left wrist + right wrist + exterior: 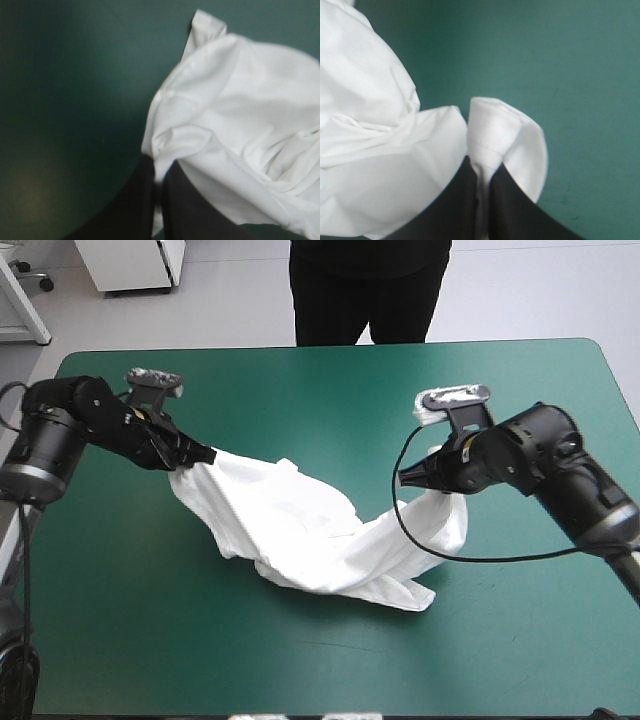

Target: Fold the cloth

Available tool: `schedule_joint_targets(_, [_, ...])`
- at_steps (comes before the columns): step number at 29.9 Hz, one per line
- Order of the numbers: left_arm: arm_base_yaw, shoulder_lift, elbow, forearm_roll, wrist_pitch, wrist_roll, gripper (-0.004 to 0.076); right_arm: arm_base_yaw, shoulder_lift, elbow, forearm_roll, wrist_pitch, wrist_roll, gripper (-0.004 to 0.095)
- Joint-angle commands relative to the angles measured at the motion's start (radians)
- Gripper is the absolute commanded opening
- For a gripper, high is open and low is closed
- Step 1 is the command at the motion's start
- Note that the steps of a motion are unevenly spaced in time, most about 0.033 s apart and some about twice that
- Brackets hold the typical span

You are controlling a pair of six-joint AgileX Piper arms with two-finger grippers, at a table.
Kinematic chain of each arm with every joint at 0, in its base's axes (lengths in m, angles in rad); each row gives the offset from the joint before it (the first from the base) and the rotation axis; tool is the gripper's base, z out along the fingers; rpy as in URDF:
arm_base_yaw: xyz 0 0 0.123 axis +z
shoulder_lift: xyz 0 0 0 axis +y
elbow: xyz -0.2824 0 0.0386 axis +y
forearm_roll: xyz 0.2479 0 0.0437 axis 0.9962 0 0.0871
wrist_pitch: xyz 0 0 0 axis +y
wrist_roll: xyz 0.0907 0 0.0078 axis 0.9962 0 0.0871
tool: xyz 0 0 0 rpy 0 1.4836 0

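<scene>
Left claw (205, 453) clamped on one edge of the shirt (300, 525), black fingers all but together with cloth pinched between them. Right claw (408, 478) clamped the same way on a small doubled tab, hem or sleeve end, can't tell which; the tab pokes up past its tips. Shirt lies ahead of each claw and strung between the two, sagging onto the tabletop (300, 380). Its middle is bunched and crumpled, and the lowest lump sits under and just beside the right claw. Long axis runs claw to claw, slack, not taut. Key relation: the claws face each other across the shirt, well apart, each holding one end, so neither arm is nearer. Judgement: no fold made yet. The next move probably needs the claws drawn apart or raised to take up slack and spread the shirt flat. Risk: the thin pinch slipping, more so at the right claw's small tab.
</scene>
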Motion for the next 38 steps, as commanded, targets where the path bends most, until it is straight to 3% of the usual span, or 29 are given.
schedule_joint_targets(1, [-0.008, -0.102, -0.148, -0.022, 0.013, -0.013, -0.0009, 0.000, -0.089, -0.147, -0.035, -0.010, -0.026, -0.0017])
schedule_joint_targets(5, [-0.008, -0.147, -0.281, -0.044, -0.018, -0.013, -0.0009, 0.000, -0.130, -0.281, -0.079, -0.011, -0.054, -0.0017])
schedule_joint_targets(13, [-0.008, -0.195, -0.482, -0.168, -0.216, 0.014, -0.0009, 0.000, -0.140, -0.534, -0.196, -0.094, -0.142, -0.0017])
schedule_joint_targets(28, [-0.008, -0.195, -0.859, -0.393, -0.539, 0.138, -0.0009, 0.000, -0.140, -0.841, -0.180, -0.473, -0.281, -0.0017])
schedule_joint_targets(33, [-0.008, -0.195, -0.952, -0.425, -0.620, 0.178, -0.0009, 0.000, -0.138, -0.921, -0.159, -0.512, -0.330, -0.0017])
schedule_joint_targets(38, [-0.008, -0.195, -0.981, -0.425, -0.613, 0.182, -0.0009, 0.000, -0.136, -0.955, -0.130, -0.487, -0.340, -0.0017])
